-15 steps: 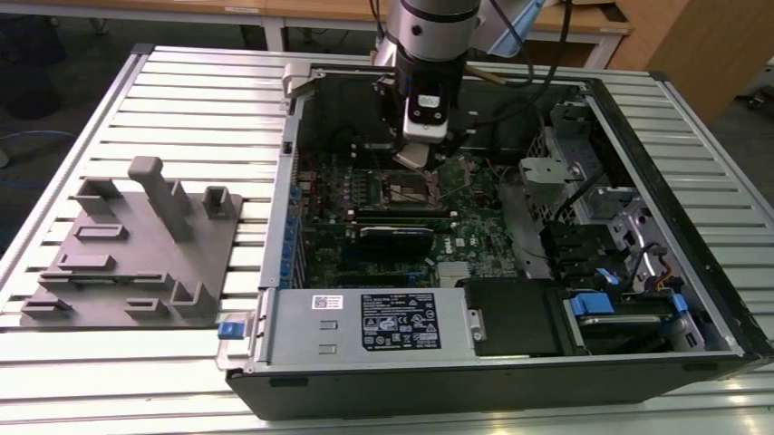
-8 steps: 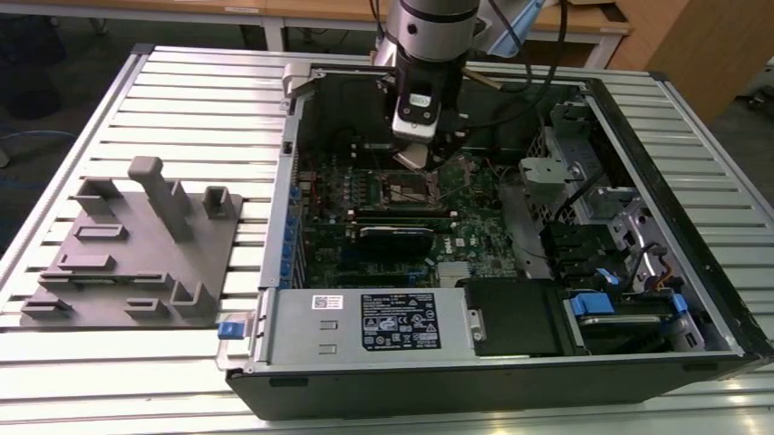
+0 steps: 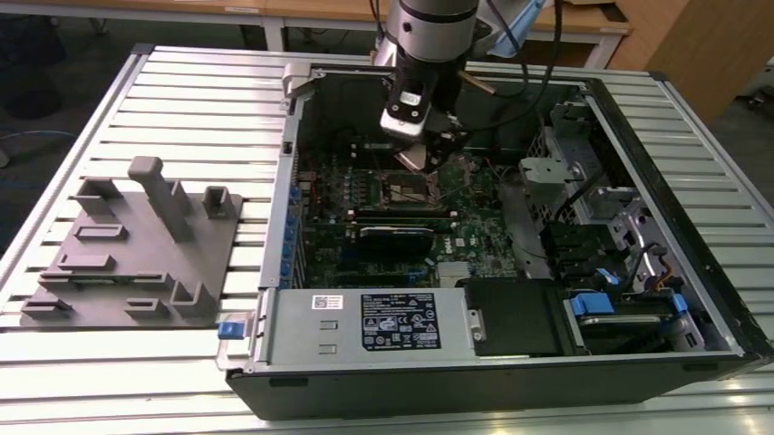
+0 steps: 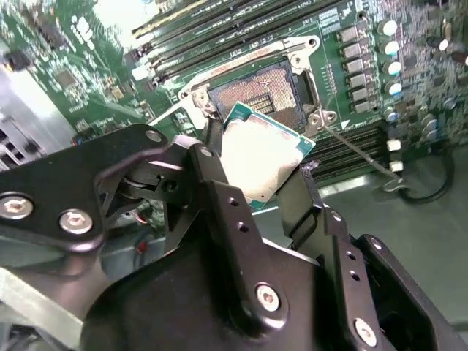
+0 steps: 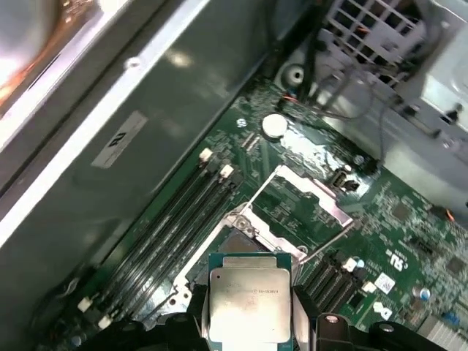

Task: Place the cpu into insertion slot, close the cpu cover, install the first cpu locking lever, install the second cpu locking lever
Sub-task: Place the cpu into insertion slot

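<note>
The gripper [image 3: 426, 152] hangs inside an open black case [image 3: 484, 385] that lies on a ribbed metal table [image 3: 181, 91]. It sits just above the slot [image 3: 409, 188], a dark square with a silvery rim on the green board [image 3: 321, 249]. A matt grey fixture [image 3: 133, 245] with upright pegs stands on the table at the exterior view's left, well apart from the case.

In the second wrist view, two black, bolted fingers [image 4: 212, 183] are clamped on opposite edges of the cpu [image 4: 263, 157]. It is a flat square with a pale brushed-metal top and a green border, and it is held tilted. The slot [image 4: 259, 88] lies open just beyond it, its dark middle finely dotted. The cpu does not touch it. A thin wire lever [image 4: 358, 150] stands out beside the slot's corner.

In the first wrist view, the cpu [image 5: 250, 303] sits between the finger tips, above and just short of the slot [image 5: 238, 245]. The cover [image 5: 303, 197], a thin silvery frame with a square cut-out, is swung open on the far side of the slot. Long black memory slots [image 5: 175, 219] run alongside.
</note>
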Action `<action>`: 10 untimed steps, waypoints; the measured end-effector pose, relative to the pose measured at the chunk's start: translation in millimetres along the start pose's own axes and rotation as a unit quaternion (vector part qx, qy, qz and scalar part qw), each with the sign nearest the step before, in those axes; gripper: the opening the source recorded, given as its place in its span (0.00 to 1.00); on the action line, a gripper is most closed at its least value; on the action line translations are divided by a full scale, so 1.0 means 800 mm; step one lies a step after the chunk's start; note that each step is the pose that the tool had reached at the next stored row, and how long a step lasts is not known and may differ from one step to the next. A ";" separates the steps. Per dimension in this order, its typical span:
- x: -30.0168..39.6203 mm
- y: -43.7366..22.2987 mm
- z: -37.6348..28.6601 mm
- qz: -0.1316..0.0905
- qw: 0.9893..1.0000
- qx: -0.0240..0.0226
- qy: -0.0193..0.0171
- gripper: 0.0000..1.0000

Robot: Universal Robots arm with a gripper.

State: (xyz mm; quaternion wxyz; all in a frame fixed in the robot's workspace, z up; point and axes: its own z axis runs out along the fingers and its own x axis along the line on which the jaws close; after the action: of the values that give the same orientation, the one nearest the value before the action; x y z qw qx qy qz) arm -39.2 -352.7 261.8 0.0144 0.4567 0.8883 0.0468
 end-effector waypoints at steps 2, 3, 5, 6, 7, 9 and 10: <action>0.0000 0.0000 0.0003 0.018 1.000 0.000 -0.002 0.54; 0.0000 -0.0001 0.0004 0.027 1.000 0.000 -0.003 0.54; 0.0000 -0.0001 0.0007 0.045 0.999 -0.001 -0.004 0.54; 0.0000 -0.0001 0.0009 0.055 0.998 -0.001 -0.005 0.54; 0.0000 -0.0001 0.0010 0.063 0.998 -0.001 -0.006 0.54; 0.0000 -0.0001 0.0013 0.081 0.997 -0.001 -0.008 0.54; 0.0000 -0.0002 0.0014 0.091 0.996 -0.002 -0.009 0.54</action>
State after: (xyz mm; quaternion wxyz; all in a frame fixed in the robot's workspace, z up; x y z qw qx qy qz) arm -39.2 -352.7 260.7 0.0186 0.5357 0.8430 0.0453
